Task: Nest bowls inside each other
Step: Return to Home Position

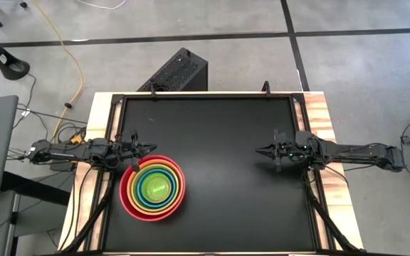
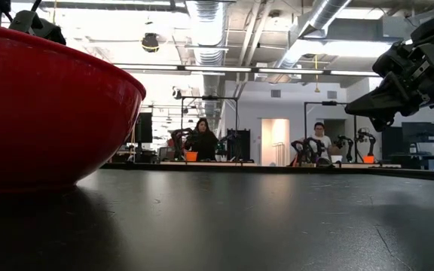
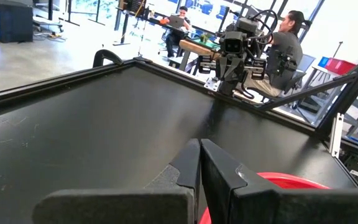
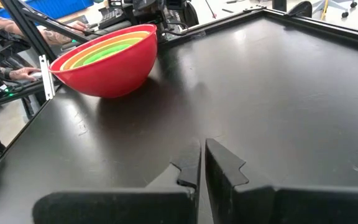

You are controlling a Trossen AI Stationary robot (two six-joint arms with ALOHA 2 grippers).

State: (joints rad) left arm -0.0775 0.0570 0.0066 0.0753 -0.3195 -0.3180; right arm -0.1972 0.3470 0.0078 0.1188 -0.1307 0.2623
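Observation:
The bowls (image 1: 153, 188) sit nested in one stack at the table's near left: the red one (image 4: 107, 68) outermost, then orange, yellow, green, blue, and a bright green one (image 1: 155, 188) in the middle. The red bowl rests on its base on the black table top (image 1: 226, 142) and fills the left of the low view (image 2: 44, 113). My left gripper (image 1: 152, 147) hovers shut just beyond the stack's far rim, touching nothing. My right gripper (image 1: 258, 150) hovers shut at the table's right side, holding nothing.
A raised black frame (image 1: 205, 96) runs round the table top. Bare black surface lies between the two grippers and across the table's far half. A person's hands (image 4: 17, 73) show beyond the table's left edge. People sit at benches in the room behind.

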